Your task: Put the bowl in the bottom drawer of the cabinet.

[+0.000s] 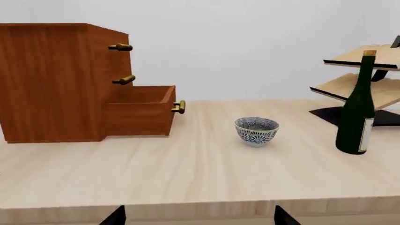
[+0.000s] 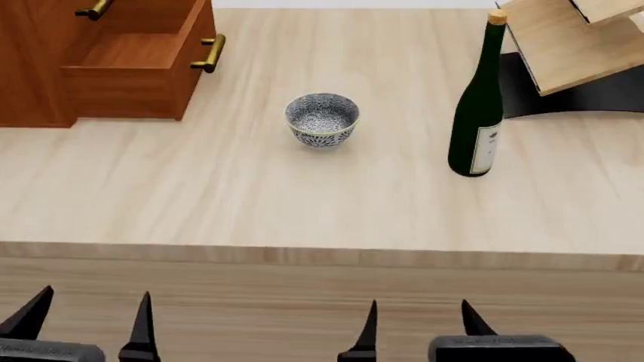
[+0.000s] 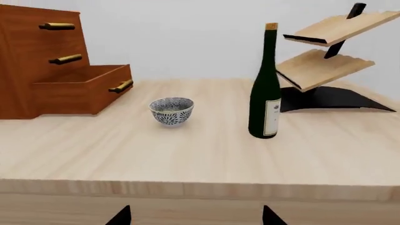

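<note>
The blue-and-white patterned bowl (image 2: pixel 322 119) (image 1: pixel 256 130) (image 3: pixel 171 110) stands upright on the pale wooden table (image 2: pixel 252 204), empty. To its left is the reddish-brown cabinet (image 2: pixel 41 60) (image 1: pixel 50 79) (image 3: pixel 31 61). Its bottom drawer (image 2: pixel 141 68) (image 1: pixel 140 110) (image 3: pixel 81 89) is pulled out and open, brass handle facing the bowl. Both grippers hang in front of the table's near edge, well short of the bowl. My left gripper (image 2: pixel 86 320) (image 1: pixel 198 216) is open with nothing between its fingers. My right gripper (image 2: pixel 418 328) (image 3: pixel 195 216) is open too.
A dark green wine bottle (image 2: pixel 478 105) (image 1: pixel 357 108) (image 3: pixel 265 84) stands upright to the right of the bowl. Behind it is a pale wood rack on a black base (image 2: pixel 574 53) (image 1: pixel 366 79) (image 3: pixel 325 61). The cabinet's upper drawers are shut.
</note>
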### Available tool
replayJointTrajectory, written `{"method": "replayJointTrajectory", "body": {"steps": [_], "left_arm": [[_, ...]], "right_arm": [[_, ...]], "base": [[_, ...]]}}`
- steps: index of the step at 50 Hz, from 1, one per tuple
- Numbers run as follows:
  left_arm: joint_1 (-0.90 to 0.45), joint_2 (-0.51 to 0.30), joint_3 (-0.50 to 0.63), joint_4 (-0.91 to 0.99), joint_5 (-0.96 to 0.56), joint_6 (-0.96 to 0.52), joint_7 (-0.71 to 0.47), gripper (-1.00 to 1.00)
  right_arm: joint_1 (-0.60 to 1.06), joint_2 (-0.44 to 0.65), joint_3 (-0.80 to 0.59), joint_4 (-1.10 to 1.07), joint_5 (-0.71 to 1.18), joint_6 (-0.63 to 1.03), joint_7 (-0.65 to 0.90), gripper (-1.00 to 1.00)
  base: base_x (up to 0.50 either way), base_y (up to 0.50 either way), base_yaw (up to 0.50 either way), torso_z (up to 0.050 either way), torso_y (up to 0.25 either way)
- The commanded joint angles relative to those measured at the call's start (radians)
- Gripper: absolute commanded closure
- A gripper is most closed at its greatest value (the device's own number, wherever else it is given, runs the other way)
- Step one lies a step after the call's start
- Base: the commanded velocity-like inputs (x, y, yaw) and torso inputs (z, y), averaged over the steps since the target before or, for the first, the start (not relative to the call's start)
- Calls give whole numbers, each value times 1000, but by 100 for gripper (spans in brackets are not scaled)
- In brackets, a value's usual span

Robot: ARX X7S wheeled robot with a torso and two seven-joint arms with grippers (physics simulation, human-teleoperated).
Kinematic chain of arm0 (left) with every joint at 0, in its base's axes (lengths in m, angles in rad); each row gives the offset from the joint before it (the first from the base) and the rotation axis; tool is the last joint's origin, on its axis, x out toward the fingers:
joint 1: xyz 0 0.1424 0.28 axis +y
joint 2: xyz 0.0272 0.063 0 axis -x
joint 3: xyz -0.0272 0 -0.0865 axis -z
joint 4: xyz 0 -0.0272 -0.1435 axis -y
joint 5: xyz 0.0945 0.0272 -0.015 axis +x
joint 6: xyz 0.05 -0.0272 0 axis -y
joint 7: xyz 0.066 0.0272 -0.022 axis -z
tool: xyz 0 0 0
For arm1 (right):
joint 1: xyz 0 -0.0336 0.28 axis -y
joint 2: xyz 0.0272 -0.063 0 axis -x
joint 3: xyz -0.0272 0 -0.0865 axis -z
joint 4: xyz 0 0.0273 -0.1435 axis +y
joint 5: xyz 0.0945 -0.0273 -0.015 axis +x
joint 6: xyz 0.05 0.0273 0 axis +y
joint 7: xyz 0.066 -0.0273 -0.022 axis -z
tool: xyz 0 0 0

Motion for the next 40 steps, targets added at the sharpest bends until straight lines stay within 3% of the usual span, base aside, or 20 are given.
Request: {"method": "replayJointTrajectory", "body": {"steps": [1,14,40], "left_arm": [[-59,-23,23,182,-12,-190,-31,-100],[-130,-32,39,251,-33,-293,-49,-100],[-148,-52,69,280,-43,-289,-75,-100]], "right_arm": [[79,50,-18,-157,15,201,32,-100],[170,78,5,-242,73,350,21,-100],[177,102,-10,-242,65,314,38,-100]], "base": [[0,0,0,0,0],[0,0,0,0,0],[0,0,0,0,0]]}}
